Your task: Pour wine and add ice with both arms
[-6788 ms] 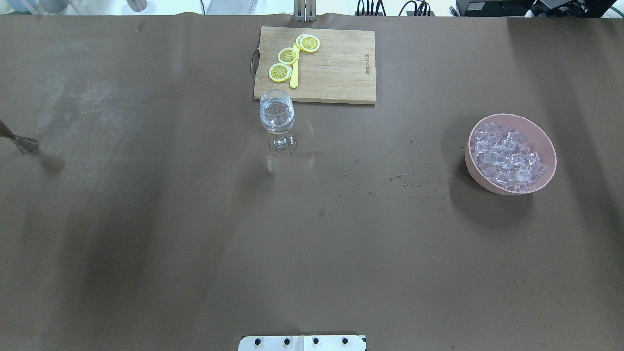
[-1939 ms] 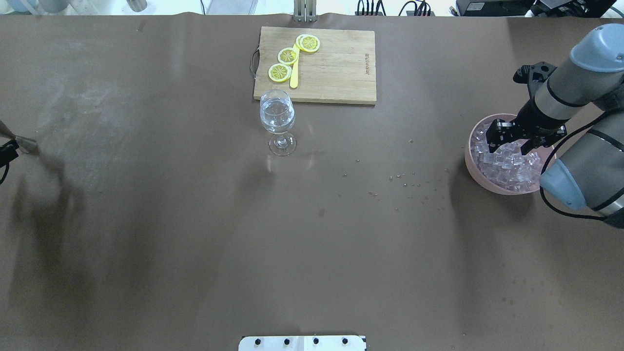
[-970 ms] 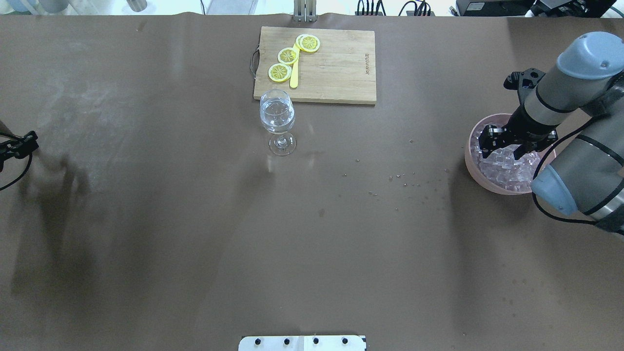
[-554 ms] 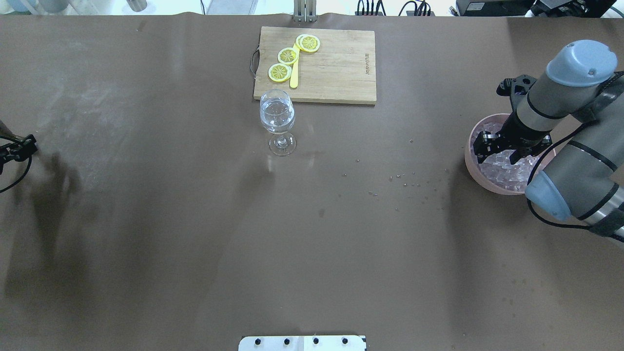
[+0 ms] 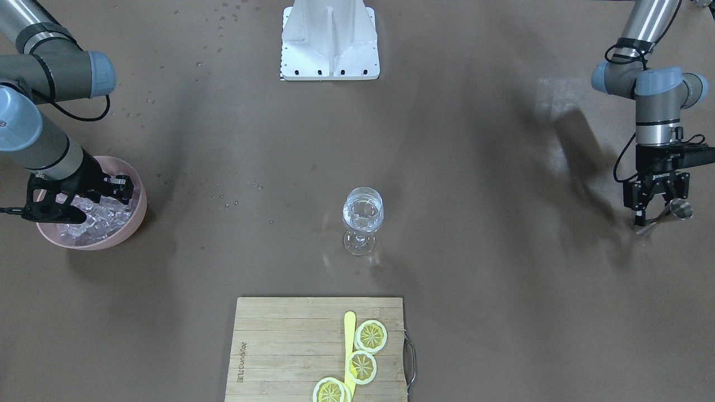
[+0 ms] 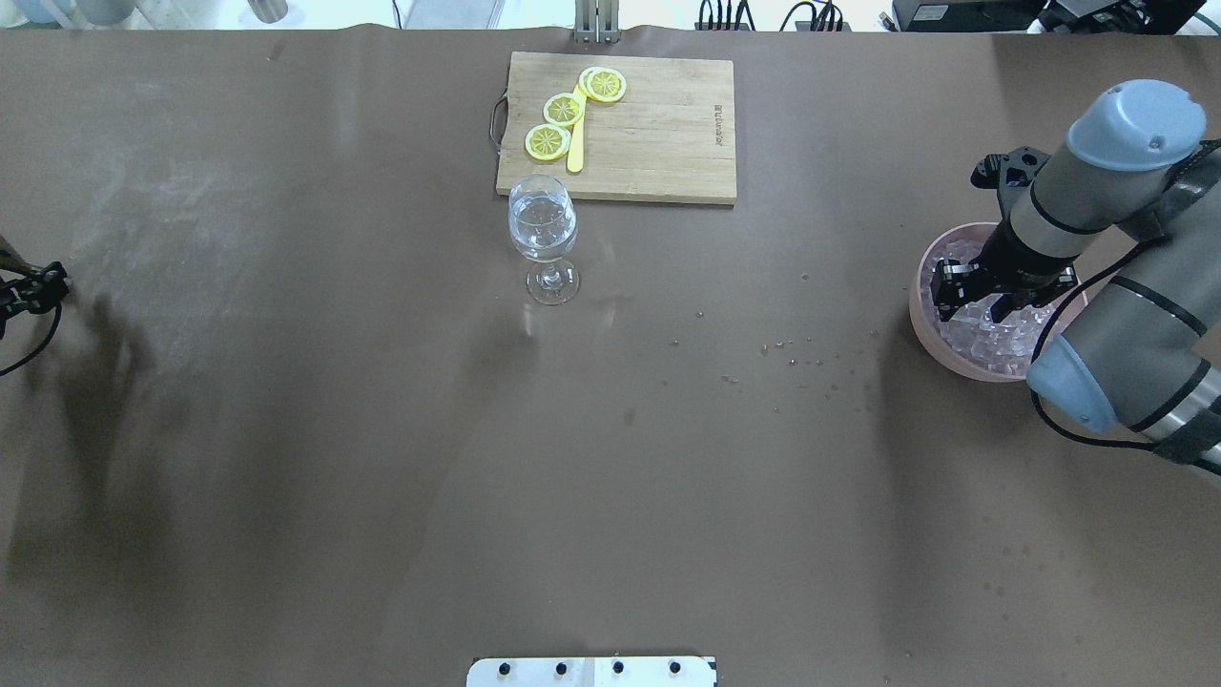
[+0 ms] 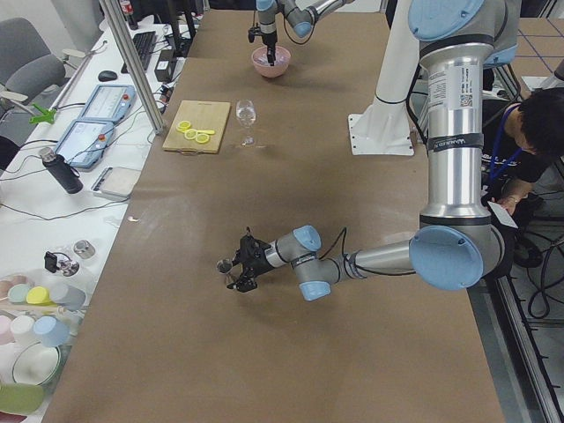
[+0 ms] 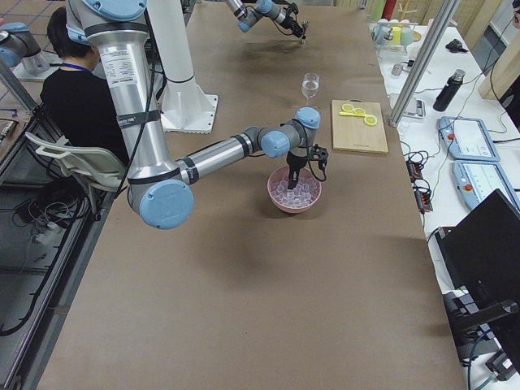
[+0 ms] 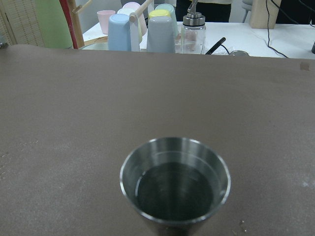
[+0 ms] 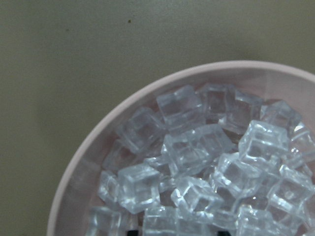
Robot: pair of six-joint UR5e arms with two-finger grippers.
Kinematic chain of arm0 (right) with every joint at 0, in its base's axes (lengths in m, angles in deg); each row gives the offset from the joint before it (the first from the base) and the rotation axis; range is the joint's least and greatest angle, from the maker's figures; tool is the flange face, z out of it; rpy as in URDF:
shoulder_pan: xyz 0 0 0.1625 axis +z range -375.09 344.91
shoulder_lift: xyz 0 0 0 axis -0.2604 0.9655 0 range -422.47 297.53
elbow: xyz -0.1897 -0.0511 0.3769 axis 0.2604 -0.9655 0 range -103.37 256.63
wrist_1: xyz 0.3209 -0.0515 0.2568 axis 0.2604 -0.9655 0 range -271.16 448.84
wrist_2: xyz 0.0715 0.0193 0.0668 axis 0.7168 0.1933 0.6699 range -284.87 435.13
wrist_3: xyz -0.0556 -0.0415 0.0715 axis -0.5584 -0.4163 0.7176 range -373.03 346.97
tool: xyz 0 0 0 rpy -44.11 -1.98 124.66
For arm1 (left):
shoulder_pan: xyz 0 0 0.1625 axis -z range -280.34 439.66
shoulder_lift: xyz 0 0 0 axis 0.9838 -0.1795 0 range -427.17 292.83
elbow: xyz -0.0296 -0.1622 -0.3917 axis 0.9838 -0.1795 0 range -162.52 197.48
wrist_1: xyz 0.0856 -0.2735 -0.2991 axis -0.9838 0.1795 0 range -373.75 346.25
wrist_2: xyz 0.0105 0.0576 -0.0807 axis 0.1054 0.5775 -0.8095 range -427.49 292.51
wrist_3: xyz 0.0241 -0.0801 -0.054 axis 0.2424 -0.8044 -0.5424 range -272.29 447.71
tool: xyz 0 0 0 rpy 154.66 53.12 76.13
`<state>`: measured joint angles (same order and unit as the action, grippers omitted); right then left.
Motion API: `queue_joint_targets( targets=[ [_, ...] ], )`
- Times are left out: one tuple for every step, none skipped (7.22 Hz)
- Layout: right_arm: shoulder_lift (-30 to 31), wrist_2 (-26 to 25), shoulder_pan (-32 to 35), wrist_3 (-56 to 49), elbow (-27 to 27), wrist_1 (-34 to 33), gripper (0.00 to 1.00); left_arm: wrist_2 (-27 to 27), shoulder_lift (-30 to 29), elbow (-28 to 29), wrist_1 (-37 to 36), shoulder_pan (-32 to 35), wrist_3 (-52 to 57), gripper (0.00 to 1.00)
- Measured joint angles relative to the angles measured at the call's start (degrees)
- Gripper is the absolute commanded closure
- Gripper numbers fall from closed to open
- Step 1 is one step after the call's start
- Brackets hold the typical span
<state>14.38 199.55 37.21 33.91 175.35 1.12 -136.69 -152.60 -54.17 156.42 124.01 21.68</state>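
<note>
A pink bowl [image 6: 920, 315] of clear ice cubes [image 6: 983, 329] stands at the table's right. My right gripper [image 6: 973, 303] is open, its fingertips down among the cubes; the right wrist view shows the ice [image 10: 197, 162] and the bowl rim [image 10: 98, 147] close up. A wine glass [image 6: 544, 229] with clear contents stands upright mid-table. My left gripper [image 5: 653, 215] is open at the table's left edge, right by a steel cup [image 5: 681, 210]. The left wrist view shows that cup [image 9: 174, 182] upright, holding dark liquid.
A wooden cutting board [image 6: 658, 134] with lemon slices [image 6: 563, 110] and a yellow knife lies just behind the glass. The white base block [image 5: 329, 39] stands at the robot's edge. Small droplets dot the table between glass and bowl. A seated person [image 7: 529, 132] shows beside the table.
Both arms have come into view. The right gripper has moved far across the table and gone down into the ice bowl. The left gripper has reached the steel cup; it has barely moved in the last half second.
</note>
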Motion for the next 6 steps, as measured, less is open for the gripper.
queue_joint_targets(
  targets=[
    [-0.01, -0.04, -0.03, -0.02, -0.04, -0.01, 0.82, 0.19, -0.36, 0.13, -0.03, 0.11, 0.01, 0.21],
    [-0.07, -0.05, -0.03, -0.06, -0.04, 0.0, 0.82, 0.3, -0.7, 0.22, -0.05, 0.3, 0.0, 0.24],
    [-0.11, -0.04, -0.02, -0.08, 0.01, -0.01, 0.82, 0.35, -0.89, 0.36, -0.03, 0.52, -0.04, 0.26],
    [-0.25, 0.03, 0.04, -0.11, 0.18, -0.06, 0.82, 0.37, -0.97, 0.58, -0.02, 0.65, -0.05, 0.29],
    [-0.51, 0.14, 0.19, -0.17, 0.43, -0.08, 0.82, 0.38, -0.99, 0.88, 0.01, 0.75, -0.06, 0.35],
    [-0.76, 0.3, 0.46, -0.25, 0.53, -0.08, 0.82, 0.38, -0.99, 1.25, 0.09, 0.84, -0.06, 0.45]
  ],
)
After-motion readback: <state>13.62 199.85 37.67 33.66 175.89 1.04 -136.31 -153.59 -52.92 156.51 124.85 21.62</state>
